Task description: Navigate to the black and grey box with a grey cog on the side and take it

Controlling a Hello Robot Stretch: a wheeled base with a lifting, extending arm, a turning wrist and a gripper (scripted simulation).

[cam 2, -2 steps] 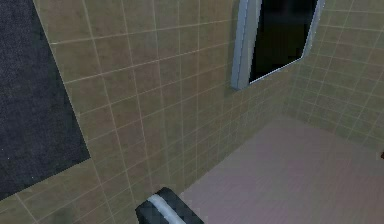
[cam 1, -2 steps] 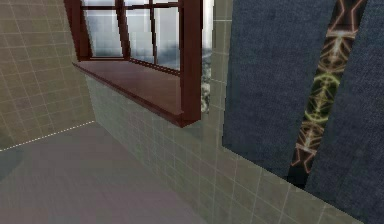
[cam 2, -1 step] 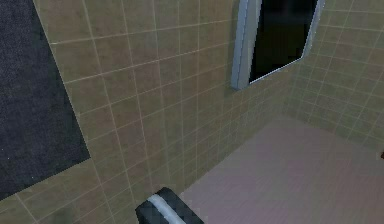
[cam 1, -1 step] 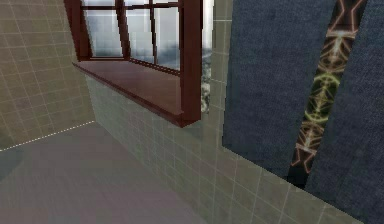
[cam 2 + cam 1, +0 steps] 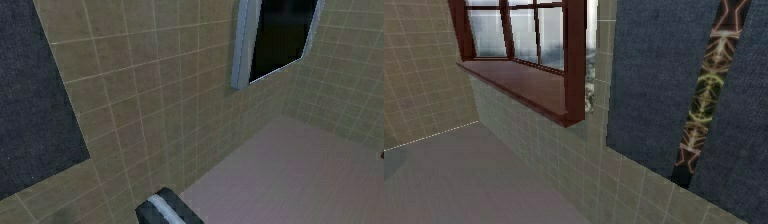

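At the arm side view's bottom edge, just left of the middle, a dark rounded body with a pale rim [image 5: 166, 209] pokes up; it looks like part of my gripper. Its far end cannot be made out, so I cannot tell whether it holds anything. Behind it are the tan tiled wall [image 5: 150, 90] and the pale floor [image 5: 290, 170].
Ahead, a red-brown framed window [image 5: 524, 40] with a deep sill [image 5: 524, 90] juts from a tiled wall. A dark blue-grey panel [image 5: 654, 80] with a patterned strip [image 5: 706, 95] hangs at the right. To the side are a dark panel [image 5: 30, 100] and a pale-framed dark opening [image 5: 280, 40].
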